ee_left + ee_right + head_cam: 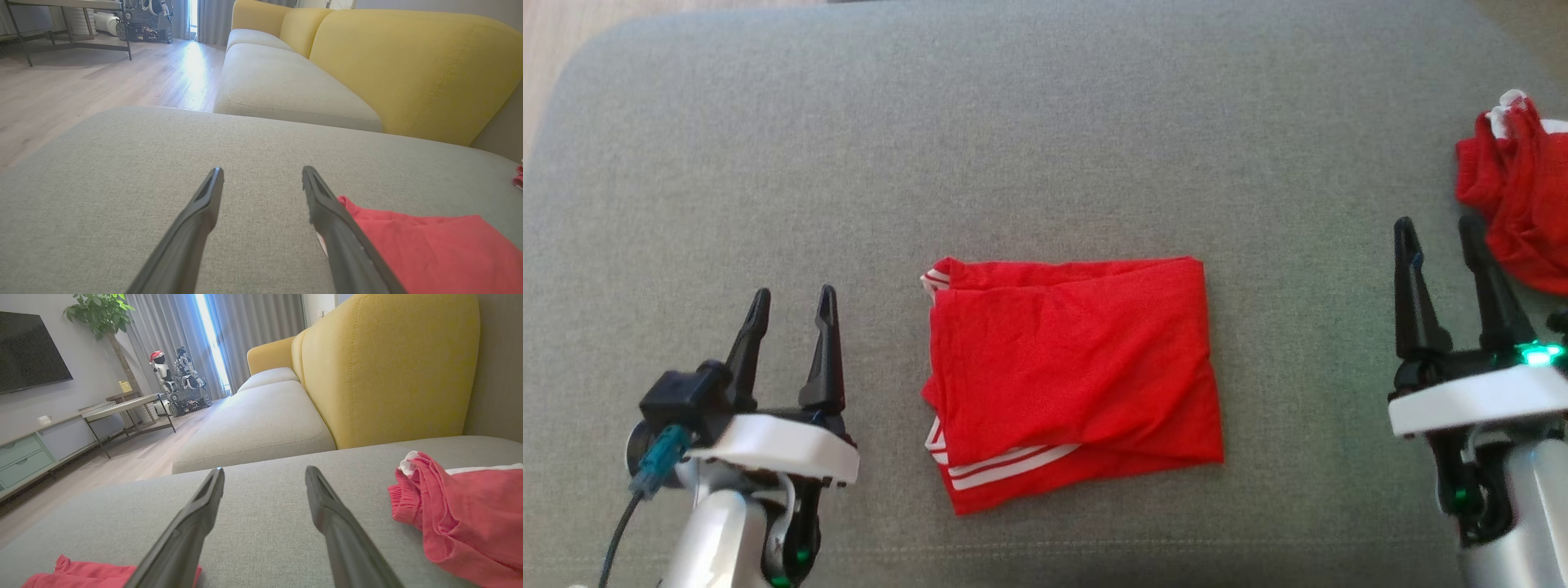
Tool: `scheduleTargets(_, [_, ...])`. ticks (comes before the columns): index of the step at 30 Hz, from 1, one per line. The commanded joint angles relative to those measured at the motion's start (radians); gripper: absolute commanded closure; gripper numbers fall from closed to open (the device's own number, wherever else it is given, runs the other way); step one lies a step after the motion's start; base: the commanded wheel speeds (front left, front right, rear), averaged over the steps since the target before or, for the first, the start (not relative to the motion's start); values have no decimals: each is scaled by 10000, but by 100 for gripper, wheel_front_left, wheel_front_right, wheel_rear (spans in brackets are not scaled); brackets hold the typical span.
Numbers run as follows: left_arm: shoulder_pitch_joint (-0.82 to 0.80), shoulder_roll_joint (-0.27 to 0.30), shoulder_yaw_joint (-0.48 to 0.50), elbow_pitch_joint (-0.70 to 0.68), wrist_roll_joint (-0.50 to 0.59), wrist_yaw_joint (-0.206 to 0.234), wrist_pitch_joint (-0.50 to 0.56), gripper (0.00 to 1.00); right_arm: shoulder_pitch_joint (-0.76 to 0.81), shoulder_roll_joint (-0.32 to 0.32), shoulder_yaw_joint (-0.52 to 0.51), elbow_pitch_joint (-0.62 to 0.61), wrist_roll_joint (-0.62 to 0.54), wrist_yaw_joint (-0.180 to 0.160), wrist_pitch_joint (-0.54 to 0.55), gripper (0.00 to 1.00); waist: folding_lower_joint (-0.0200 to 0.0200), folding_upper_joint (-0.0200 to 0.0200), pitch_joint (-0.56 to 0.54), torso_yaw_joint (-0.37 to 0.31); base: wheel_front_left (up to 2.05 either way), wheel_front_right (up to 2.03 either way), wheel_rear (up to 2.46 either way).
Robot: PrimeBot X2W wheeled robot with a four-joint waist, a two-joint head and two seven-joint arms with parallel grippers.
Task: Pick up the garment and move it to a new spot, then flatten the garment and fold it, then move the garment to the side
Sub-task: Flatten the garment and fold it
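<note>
Red jersey garment with white stripes (1074, 380), folded into a neat rectangle, lies flat on a wide grey fabric cushion (1045, 147). It sits between the two sets of jaws and nearer the left jaws, whose inner finger is just beside its edge. Left jaws stand wide open and empty, low over bare cushion. Right jaws are also wide open and hold nothing, well apart from the folded piece. Just beyond their outer finger sits a second, crumpled red cloth (1523, 204). Folding looks finished, so the step in hand is probably carrying the garment to the side. To do it well, each set of jaws should close on an opposite edge, pinching every layer together. They should then lift level and evenly so the fold does not fall open, and set it down apart from the crumpled cloth.
</note>
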Motion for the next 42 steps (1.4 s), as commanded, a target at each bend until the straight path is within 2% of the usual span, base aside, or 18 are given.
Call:
scheduleTargets(1, [-66, 263, 313, -356, 66, 63, -4, 0, 118, -19, 200, -479, -304, 37, -133, 0, 0, 0, -128, -27, 0, 0, 0])
scheduleTargets(10, [664, 442, 111, -449, 213, 203, 229, 0, 1035, 257, 27, -693, -1495, 37, 173, 0, 0, 0, -968, 20, 0, 0, 0])
scheduleTargets(24, [1515, 639, -40, -534, 223, 376, 535, 0, 1869, 240, 10, -1051, -1934, 37, 710, 0, 0, 0, -2007, -10, 0, 0, 0])
scheduleTargets(42, [1436, 872, 35, -937, 98, 497, 501, 0, 2089, 424, -102, -1453, -2150, 37, 1020, 0, 0, 0, -2031, 33, 0, 0, 0])
